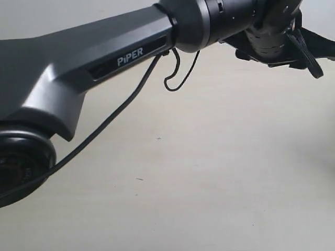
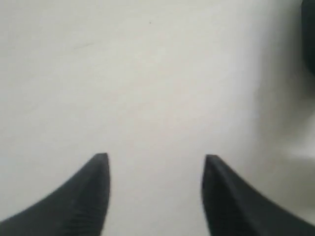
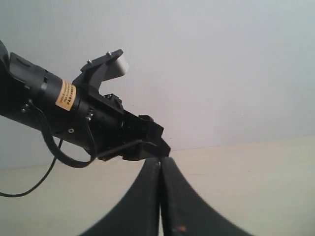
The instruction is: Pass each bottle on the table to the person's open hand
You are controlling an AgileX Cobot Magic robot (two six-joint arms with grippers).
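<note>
I see my left claw (image 2: 156,162) spread wide above the worktop (image 2: 147,73), presumably ready for a bottle; my right claw (image 3: 160,172), lower centre, is clenched on nothing. No bottle shows.

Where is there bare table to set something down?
Free: the table right of the hanging cable, through to the lower and right edges of the exterior view; also ahead of the open left gripper. Crowded: the top and left, where the arm spans across.
</note>
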